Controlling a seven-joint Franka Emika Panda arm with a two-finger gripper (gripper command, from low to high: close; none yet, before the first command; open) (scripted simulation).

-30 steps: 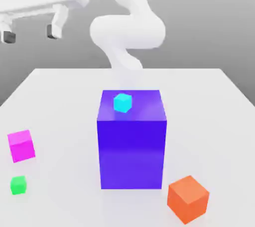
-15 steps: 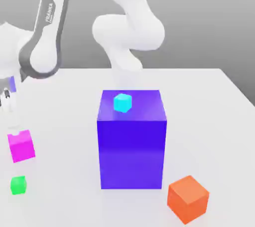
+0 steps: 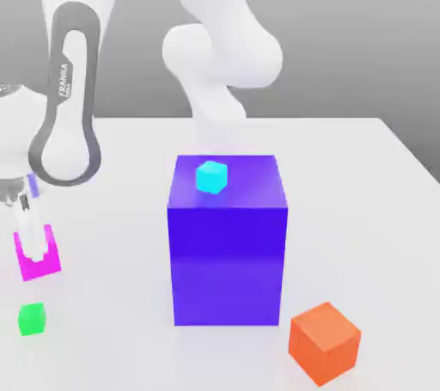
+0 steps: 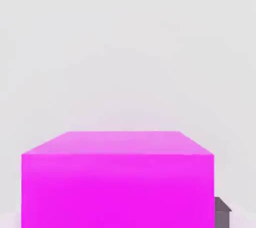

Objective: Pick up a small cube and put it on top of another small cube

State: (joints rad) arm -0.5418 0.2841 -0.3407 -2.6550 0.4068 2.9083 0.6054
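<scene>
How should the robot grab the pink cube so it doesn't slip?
Probably from straight above, pinching two opposite flat side faces of the pink cube. It sits flat on the white table with free space around it, so its vertical sides are reachable and parallel, good for flat fingers. The gripper is already down at the cube, with a finger beside one face.

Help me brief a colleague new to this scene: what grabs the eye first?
The tall blue block mid-table, a small cyan cube on its top. At the exterior view's left, the gripper has come down around the magenta cube, with a green cube nearer the camera.
</scene>
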